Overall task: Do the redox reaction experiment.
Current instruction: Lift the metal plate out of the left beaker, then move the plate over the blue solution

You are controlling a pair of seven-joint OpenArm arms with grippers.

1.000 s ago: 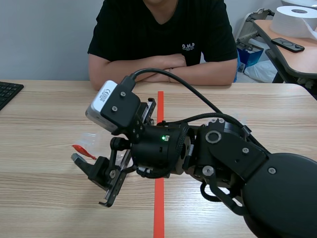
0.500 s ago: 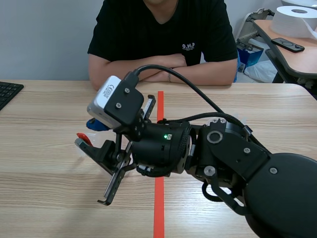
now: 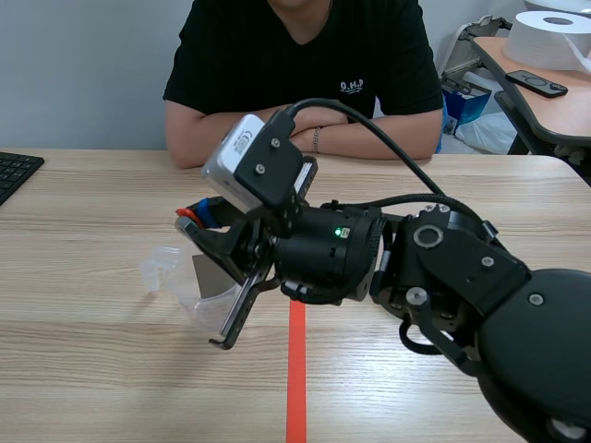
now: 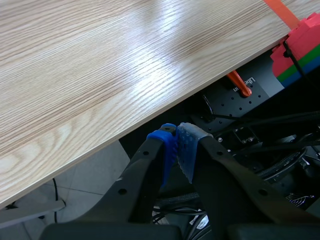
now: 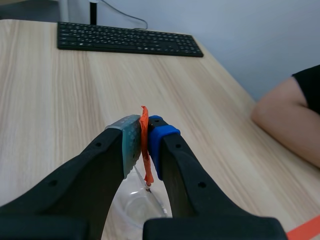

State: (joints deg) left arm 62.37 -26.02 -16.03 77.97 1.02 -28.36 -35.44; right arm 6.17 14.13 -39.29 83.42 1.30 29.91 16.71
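Two pincers are showing, though only one is doing any work. The right pincer [image 5: 143,132], coming in from the right and ending left of centre in the scene view, is squeezing a thin orange-red strip [image 5: 144,116] upright between its pads, closed down to the strip's thickness. A clear plastic cup [image 3: 185,288] is sitting on the worktop [image 3: 92,323] just beneath it; I cannot tell whether it is upright or tipped. The left pincer [image 4: 177,150] is hanging past the worktop's edge, pads pressed together on nothing. To my eye the strip is coming up out of the cup, so the arm should be lifting it clear and avoiding nudging so light a cup.
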